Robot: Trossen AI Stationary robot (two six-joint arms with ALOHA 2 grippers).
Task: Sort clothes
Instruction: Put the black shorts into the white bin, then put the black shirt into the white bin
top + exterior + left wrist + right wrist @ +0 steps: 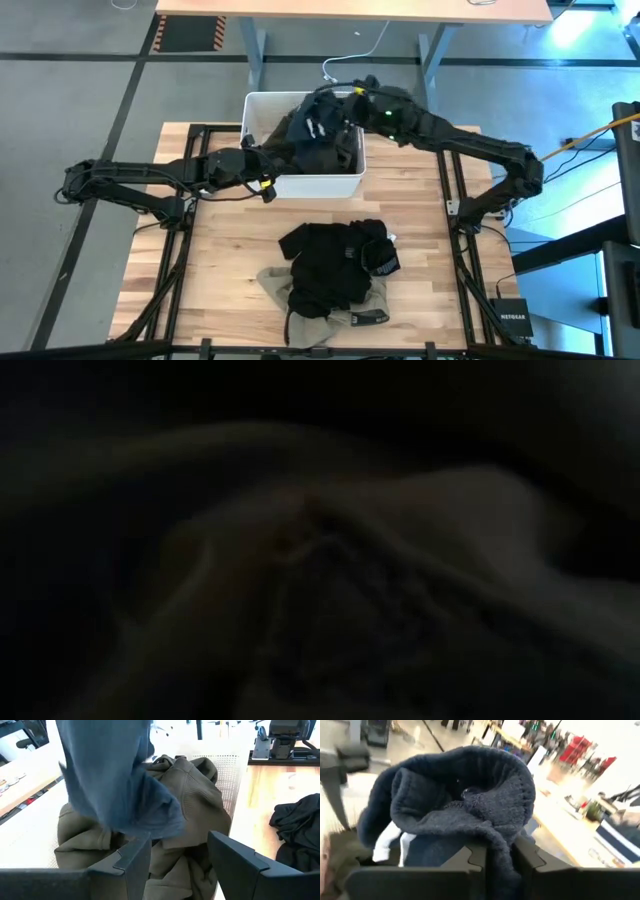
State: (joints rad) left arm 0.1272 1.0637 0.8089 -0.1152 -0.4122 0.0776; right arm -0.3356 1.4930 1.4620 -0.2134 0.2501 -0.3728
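Note:
A white bin (254, 102) stands at the table's far middle with a dark olive garment (196, 785) piled in it. My right gripper (330, 106) is over the bin, shut on a dark blue knit garment (465, 795) with a white cord. This garment also shows in the left wrist view (115, 780). My left gripper (268, 178) is open at the bin's near left corner. Its fingers (134, 861) stand on either side of an olive fold; I cannot tell whether they touch it. Black pieces (340, 258) lie on khaki trousers (276, 286) on the near table. My right gripper pinches a bunched, several-layered fold of the dark blue garment (496, 836) between its two fingers. The cloth bulges out past the fingertips. The rest hangs slack (150, 815) over the olive garment in the bin.
The pile of black and khaki clothes blocks the low view, which shows only dark cloth (330, 590). Bare wooden table (210, 260) lies left and right of the pile. A desk (350, 10) stands beyond the table's far edge.

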